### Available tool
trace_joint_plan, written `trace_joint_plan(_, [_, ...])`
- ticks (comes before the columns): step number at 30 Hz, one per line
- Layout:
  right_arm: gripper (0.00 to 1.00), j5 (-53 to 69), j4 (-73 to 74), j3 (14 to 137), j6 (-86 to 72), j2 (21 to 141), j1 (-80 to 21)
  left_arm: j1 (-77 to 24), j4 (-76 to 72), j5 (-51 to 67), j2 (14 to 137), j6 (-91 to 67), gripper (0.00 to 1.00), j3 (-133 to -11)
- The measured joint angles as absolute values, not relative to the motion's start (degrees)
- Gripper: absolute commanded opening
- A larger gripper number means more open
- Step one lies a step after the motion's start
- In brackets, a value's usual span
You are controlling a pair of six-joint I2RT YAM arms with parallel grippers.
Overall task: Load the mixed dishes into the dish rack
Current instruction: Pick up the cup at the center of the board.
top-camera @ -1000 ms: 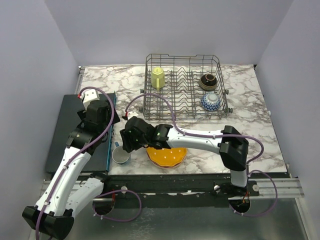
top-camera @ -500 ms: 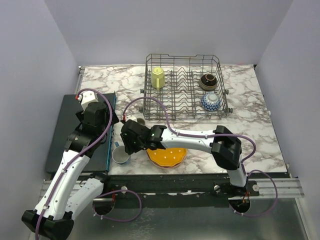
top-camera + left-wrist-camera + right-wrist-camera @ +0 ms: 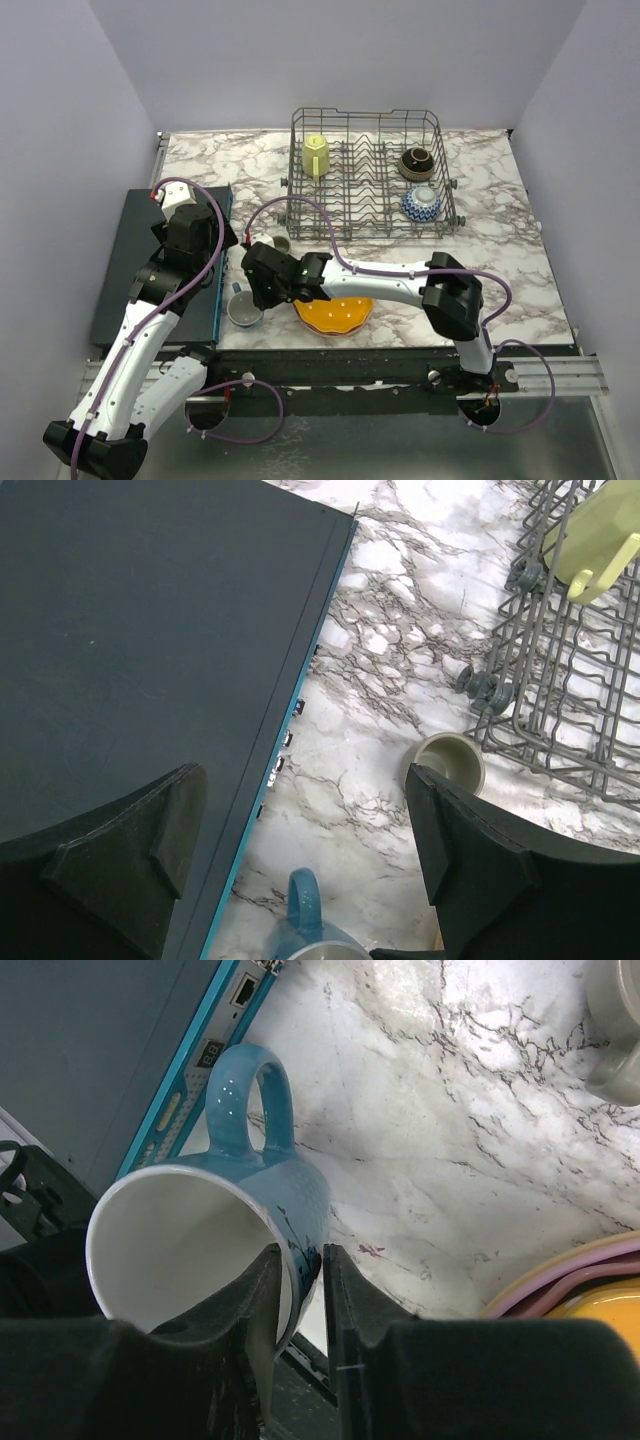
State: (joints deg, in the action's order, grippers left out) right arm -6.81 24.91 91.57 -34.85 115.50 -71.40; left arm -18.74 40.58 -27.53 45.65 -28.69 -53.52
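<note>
When lifting blue mug (image 3: 300,1195), expect stiff, brittle glazed ceramic: probably fairly light, slick, liable to swing or slip in a thin pinch. Clamped in right tool (image 3: 305,1295): one finger inside the cup, one outside, closed on the wall just under the rim, handle on the side away from the tool. Looks tipped toward the tool; cannot tell whether base touches marble tabletop (image 3: 480,1110). Best held deep on the wall, moved slow, kept off the tines to avoid chipping. Orange scalloped plate (image 3: 335,312) just right of the tool; small grey cup (image 3: 447,763) ahead of it, beside dish rack (image 3: 365,185). Left tool (image 3: 305,780) spread wide, holding nothing, hovering over edge of dark, flat electronic box, blue mug just beneath it.
</note>
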Motion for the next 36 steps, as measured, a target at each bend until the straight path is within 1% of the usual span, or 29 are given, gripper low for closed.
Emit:
trace_joint_plan(4, [0.11,-6.85,25.28,91.57,-34.94,115.5,-71.55,-18.74,40.38,-27.51,45.65,-28.71,0.87,-53.43])
trace_joint_plan(6, [0.01,-6.98,25.98,91.5,-34.74,115.52,-71.55,-18.74,40.38,-27.53,45.65,-28.71,0.87,-53.43])
trace_joint_plan(7, [0.01,-7.11,26.37,91.37,-34.72,115.52,-71.55,-18.74,40.38,-27.51,45.65,-28.69,0.87,-53.43])
trace_joint_plan(14, [0.01,-7.49,23.86,87.64,-35.18,113.82,-71.55,-18.74,40.34,-27.51,45.65,-28.69,0.88,-53.21])
trace_joint_plan(22, [0.01,-7.46,19.51,78.98,-36.25,108.07,-71.68,-18.74,40.34,-27.49,45.65,-28.69,0.88,-52.9])
trace_joint_plan(28, [0.01,-7.44,14.72,70.11,-37.04,100.99,-71.68,-18.74,40.32,-26.79,45.69,-28.73,0.89,-52.9])
trace_joint_plan(36, [0.01,-7.53,5.37,59.42,-38.0,88.25,-71.68,-18.74,39.88,-22.39,46.09,-30.04,0.92,-52.9])
